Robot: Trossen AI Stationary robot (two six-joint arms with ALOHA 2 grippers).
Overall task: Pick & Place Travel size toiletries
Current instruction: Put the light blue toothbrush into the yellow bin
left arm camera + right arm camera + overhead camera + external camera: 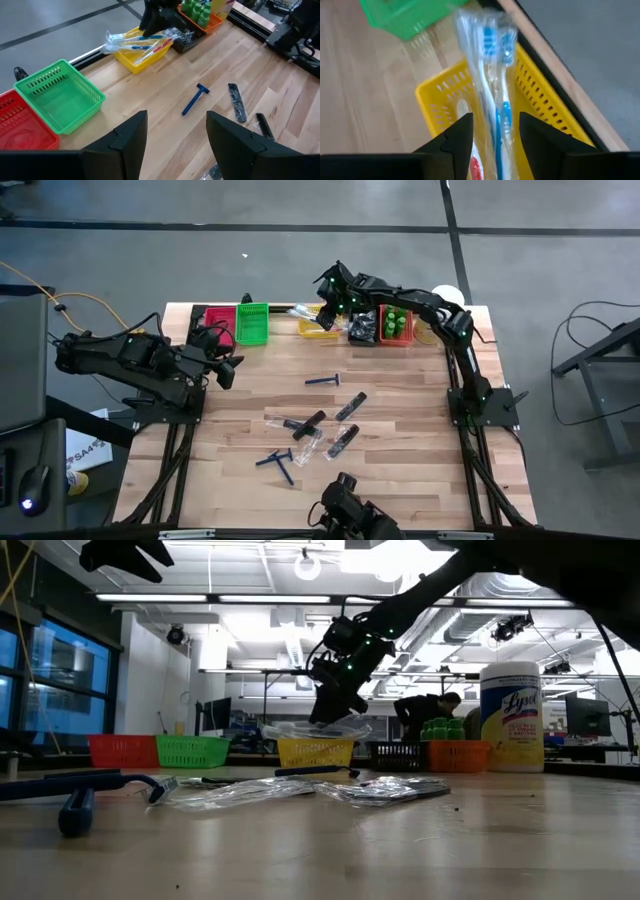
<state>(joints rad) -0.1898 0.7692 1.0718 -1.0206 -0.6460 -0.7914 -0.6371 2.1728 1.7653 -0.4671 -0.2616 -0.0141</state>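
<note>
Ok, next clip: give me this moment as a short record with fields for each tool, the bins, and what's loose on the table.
right tool: over the yellow bin, fingers apart, clear-wrapped toothbrushes between them; grip cannot be told
left tool: open, empty, waiting at the table's left edge
bins: red bin, green bin, yellow, black bin, orange bin with green bottles
loose items: blue razor, further razors, dark tubes and wrapped packs mid-table

Open left gripper above table; green bin, toothbrush-filled yellow bin, blue razor ahead.
</note>
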